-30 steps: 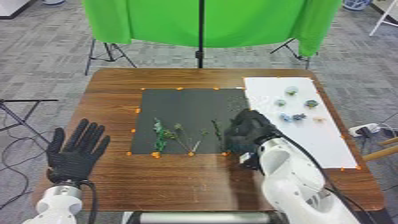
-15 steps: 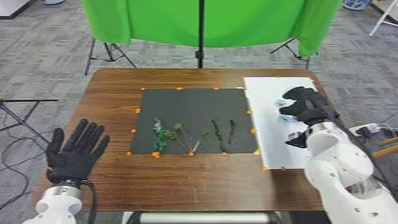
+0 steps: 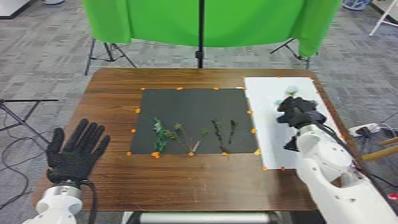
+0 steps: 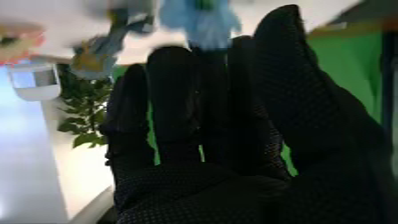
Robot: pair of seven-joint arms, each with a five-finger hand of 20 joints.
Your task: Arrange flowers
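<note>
- The right hand (image 3: pixel 300 111) is largely open: its fingers (image 4: pixel 169 100) run nearly straight and close together, with the thumb (image 4: pixel 289 55) standing apart from them.
- A blue flower (image 4: pixel 197 17) lies right at the fingertips in the right wrist view; whether they touch it or have hold of it, I cannot tell.
- Near that blue flower are a blue-grey flower with a yellow patch (image 4: pixel 92 60) and, farther along, a pink-orange flower (image 4: pixel 16 41).
- In the head view the right hand is over the white sheet (image 3: pixel 280 150), at the right side of the table.
- Just beyond the hand on that sheet, a pale flower head (image 3: pixel 291 90) shows.
- Left of the white sheet lies the black mat (image 3: pixel 187 102), with green stems (image 3: pixel 159 135) spread in a loose row across its nearer half, some branched, some a single slim line.
- Small orange markers (image 3: pixel 138 110) dot the edges of mat and sheet.
- The left hand (image 3: pixel 73 155) is at the left side of the wooden table (image 3: pixel 204 182), well apart from the stems, its fingers straight and spread.
- Past the table's far edge hangs a green cloth (image 3: pixel 240 25).
</note>
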